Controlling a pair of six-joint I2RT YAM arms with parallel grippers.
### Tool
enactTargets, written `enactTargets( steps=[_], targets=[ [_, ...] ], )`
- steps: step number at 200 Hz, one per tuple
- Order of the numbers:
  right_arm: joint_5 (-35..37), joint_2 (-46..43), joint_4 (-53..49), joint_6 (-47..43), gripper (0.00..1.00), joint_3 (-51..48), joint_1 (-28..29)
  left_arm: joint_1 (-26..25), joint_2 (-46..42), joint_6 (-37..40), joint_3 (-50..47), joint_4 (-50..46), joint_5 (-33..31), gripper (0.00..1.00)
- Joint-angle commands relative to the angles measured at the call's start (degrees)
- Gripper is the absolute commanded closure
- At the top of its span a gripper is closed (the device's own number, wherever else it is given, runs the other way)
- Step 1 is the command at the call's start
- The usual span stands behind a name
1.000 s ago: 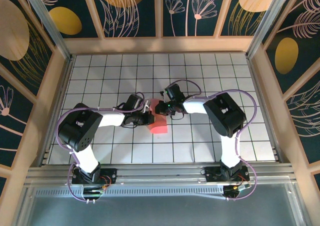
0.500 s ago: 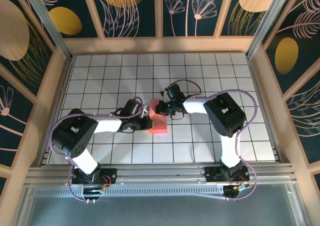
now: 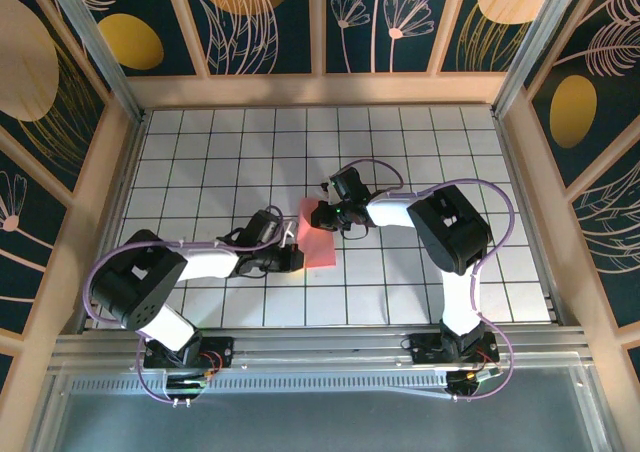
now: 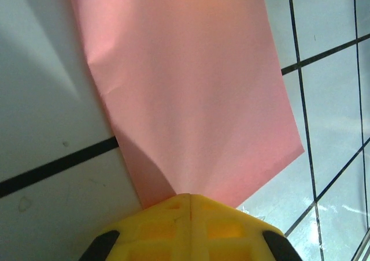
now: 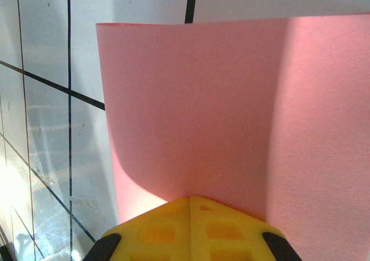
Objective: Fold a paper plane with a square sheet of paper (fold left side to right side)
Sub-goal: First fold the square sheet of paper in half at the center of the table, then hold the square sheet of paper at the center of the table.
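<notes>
The square sheet of paper point(image 3: 319, 242), pink-red, lies folded into a narrow strip on the white tiled table point(image 3: 200, 162) between my two arms. My left gripper point(image 3: 291, 259) is shut, and its yellow fingertips point(image 4: 173, 215) rest on the sheet point(image 4: 185, 88) at its near left corner. My right gripper point(image 3: 324, 215) is also shut, its tips point(image 5: 191, 215) down on the far end of the sheet point(image 5: 196, 111). In the right wrist view the paper bows up in a soft curve along one side instead of lying flat. I cannot tell whether either gripper pinches the paper or only presses on it.
Wooden-framed walls with dark floral panels point(image 3: 320, 22) enclose the table on three sides. A metal rail point(image 3: 320, 347) runs along the near edge by the arm bases. Open tiles lie to the far left and far right.
My left gripper has slid along the paper's left edge toward the near side, and the left arm has swung lower and further left. The right gripper has stayed in place.
</notes>
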Motion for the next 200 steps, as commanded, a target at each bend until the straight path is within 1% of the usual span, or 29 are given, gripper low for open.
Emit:
enactTargets(
  steps=[1,29,57,83,101,114,157,200],
  targets=[
    [7.2,2.3,-6.7,-0.6,1.0,-1.7,-2.2,-1.5,-0.4,-0.9,-3.3,-8.6,2.3,0.99],
    [6.8,1.8,-6.3,-0.9,1.0,-2.0,-2.2,-1.6,-4.4,-1.2,-2.5,-9.7,2.4,0.99],
    [6.4,1.0,-5.1,-1.1,1.0,-2.5,-1.9,-1.0,-9.0,-0.3,2.2,-13.1,1.7,0.99],
    [6.5,0.7,-5.3,-1.1,1.0,-2.2,-1.7,2.5,-10.3,0.2,6.2,-13.9,3.1,1.0],
    [6.8,0.7,-5.6,-1.1,1.0,-2.2,-1.5,5.2,-7.9,1.5,8.9,-13.6,4.3,1.0],
    [6.7,0.7,-5.6,-1.0,1.0,-2.1,-1.4,6.0,-4.7,3.1,11.4,-14.0,4.4,1.0],
    [7.0,1.1,-6.0,-1.0,1.0,-1.7,-0.8,6.0,5.5,5.2,16.8,-12.5,5.5,1.0],
    [7.1,1.2,-6.2,-1.1,1.0,-1.3,-0.4,6.0,11.0,5.1,17.5,-10.3,6.8,1.0]
  ],
)
